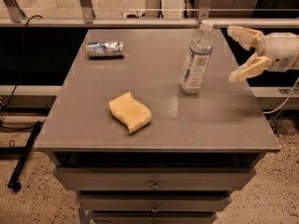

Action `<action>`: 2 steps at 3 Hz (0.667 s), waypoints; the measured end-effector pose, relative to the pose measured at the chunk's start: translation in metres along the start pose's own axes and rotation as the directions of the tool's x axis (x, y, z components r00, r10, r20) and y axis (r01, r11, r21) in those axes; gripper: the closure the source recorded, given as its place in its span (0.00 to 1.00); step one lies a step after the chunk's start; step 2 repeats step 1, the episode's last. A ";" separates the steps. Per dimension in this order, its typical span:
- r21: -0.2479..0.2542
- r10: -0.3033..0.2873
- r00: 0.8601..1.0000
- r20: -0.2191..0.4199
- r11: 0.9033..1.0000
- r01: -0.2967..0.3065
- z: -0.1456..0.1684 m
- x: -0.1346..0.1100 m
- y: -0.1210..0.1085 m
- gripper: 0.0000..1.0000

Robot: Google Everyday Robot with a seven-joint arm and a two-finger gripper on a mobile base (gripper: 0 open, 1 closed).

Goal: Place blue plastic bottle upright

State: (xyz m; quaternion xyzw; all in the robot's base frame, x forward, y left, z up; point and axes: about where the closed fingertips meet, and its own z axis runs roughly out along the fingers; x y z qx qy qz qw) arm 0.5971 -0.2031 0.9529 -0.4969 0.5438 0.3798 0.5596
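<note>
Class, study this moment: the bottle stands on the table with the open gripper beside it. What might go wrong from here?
1. The gripper, open, hangs just right of the blue plastic bottle without touching it. Any sideways swing could clip the tall, narrow bottle and topple it.
2. The bottle stands toward the right side of the table. If knocked over, it might roll off that edge.
</note>
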 end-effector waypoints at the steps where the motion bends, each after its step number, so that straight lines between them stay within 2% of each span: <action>1: 0.005 -0.002 1.000 -0.008 1.000 0.002 -0.004 -0.001 -0.001 0.00; 2: 0.005 -0.002 1.000 -0.008 1.000 0.002 -0.004 -0.001 -0.001 0.00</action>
